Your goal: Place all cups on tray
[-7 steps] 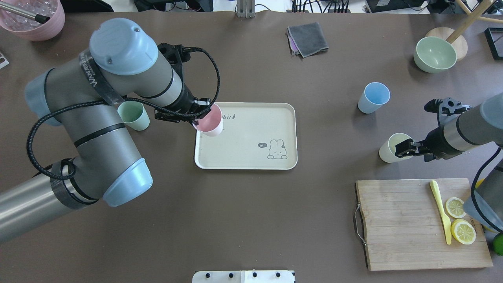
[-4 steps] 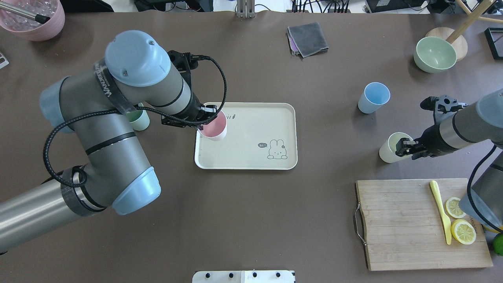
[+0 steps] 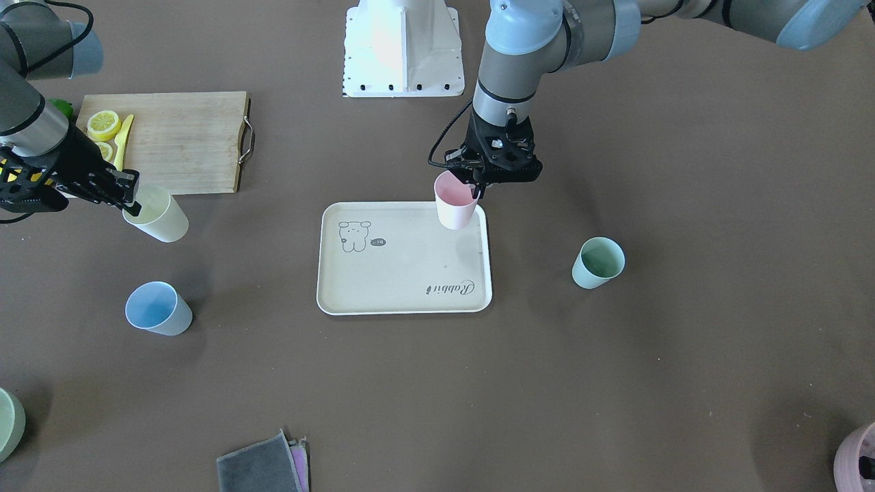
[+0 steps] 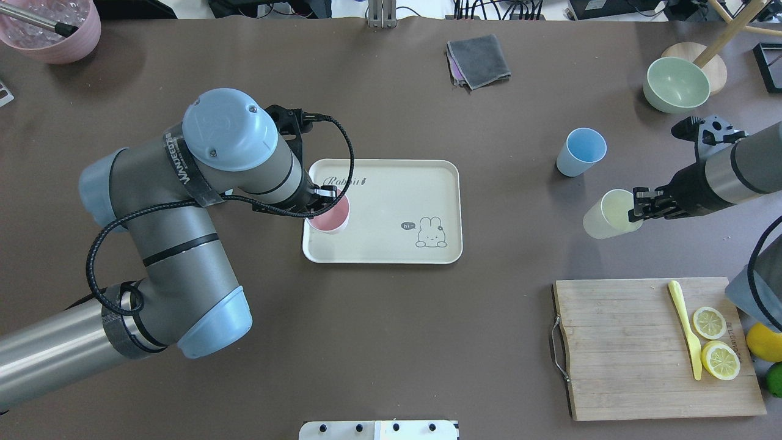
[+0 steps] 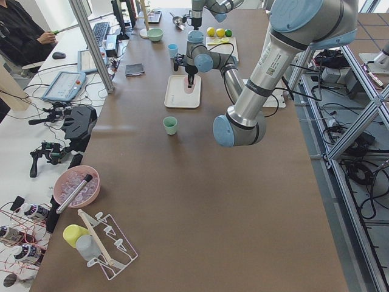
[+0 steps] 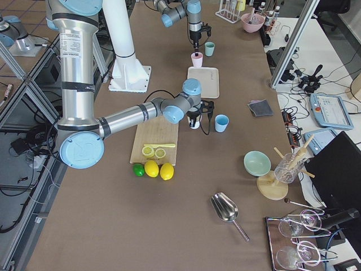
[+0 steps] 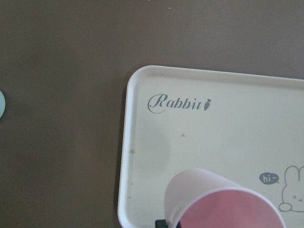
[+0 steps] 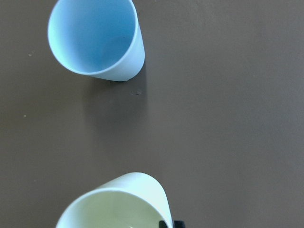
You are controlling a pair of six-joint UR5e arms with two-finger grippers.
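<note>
The beige tray [image 4: 391,189] lies mid-table. My left gripper [image 4: 322,200] is shut on the rim of the pink cup [image 4: 330,215] and holds it upright over the tray's near left corner [image 3: 472,219]. I cannot tell whether the cup touches the tray. My right gripper [image 4: 638,205] is shut on the rim of the pale yellow cup [image 4: 606,215], which is upright and lifted slightly off the table. The light blue cup [image 4: 580,151] stands just beyond it. The mint green cup [image 3: 598,263] stands left of the tray and is hidden by my left arm in the overhead view.
A wooden cutting board [image 4: 635,348] with lemon slices and a yellow knife lies at the near right. A green bowl [image 4: 676,84] stands at the far right, a grey cloth [image 4: 478,60] at the far middle and a pink bowl [image 4: 52,27] at the far left.
My left arm has carried the pink cup along the tray's left side to its near corner. My right gripper has closed on the yellow cup and raised it.
</note>
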